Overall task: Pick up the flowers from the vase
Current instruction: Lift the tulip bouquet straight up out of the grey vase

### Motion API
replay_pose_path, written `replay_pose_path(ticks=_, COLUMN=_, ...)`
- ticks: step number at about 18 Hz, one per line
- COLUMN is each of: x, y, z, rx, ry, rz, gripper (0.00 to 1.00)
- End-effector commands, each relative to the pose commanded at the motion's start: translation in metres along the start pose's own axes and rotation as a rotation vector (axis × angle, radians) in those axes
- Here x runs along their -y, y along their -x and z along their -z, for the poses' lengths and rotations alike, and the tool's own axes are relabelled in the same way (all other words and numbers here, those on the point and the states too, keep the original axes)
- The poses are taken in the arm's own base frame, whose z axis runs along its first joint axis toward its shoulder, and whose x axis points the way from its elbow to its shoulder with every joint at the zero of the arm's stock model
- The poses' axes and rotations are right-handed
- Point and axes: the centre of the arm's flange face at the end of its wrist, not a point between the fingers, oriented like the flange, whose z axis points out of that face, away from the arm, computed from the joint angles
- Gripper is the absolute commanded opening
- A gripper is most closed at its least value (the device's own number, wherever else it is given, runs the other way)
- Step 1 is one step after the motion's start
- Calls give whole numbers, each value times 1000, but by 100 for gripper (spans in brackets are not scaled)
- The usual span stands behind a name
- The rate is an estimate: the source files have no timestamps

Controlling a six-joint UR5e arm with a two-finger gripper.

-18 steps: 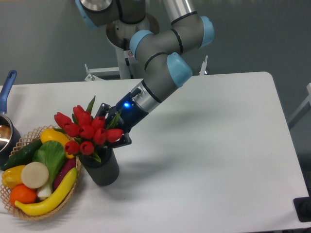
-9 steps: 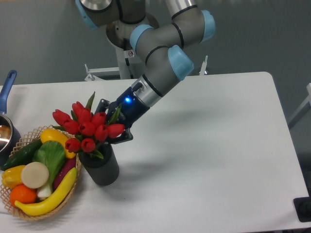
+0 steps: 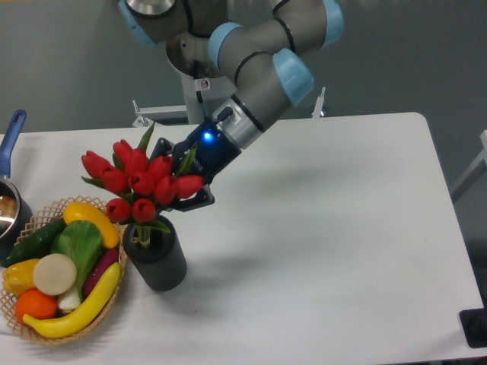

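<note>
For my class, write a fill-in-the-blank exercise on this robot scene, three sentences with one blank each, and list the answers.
1. The flowers held by the gripper are ____ in colour.
2. The stems still reach down into the dark grey ____.
3. Left of the vase, the wicker basket holds a long yellow ____.

Missing words: red; vase; banana

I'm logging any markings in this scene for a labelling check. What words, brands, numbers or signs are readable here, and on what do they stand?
No readable text in this view.
Small label with a red mark on the robot base column: too small and blurred to read.
Blue light on the wrist behind the gripper: a lamp, not a sign.
Flowers, vase, wicker basket and table: no lettering visible.
</note>
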Motion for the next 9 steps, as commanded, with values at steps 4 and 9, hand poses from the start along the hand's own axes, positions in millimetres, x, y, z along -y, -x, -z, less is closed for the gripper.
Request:
replay_pose_path(ticks=4, x=10, y=1, z=12, rx=22, ry=-5, rz=19, gripper=37)
replay_pose_path(ticks=9, x=16, y=1, z=23, rx=40, ry=-15, rz=24, gripper=37)
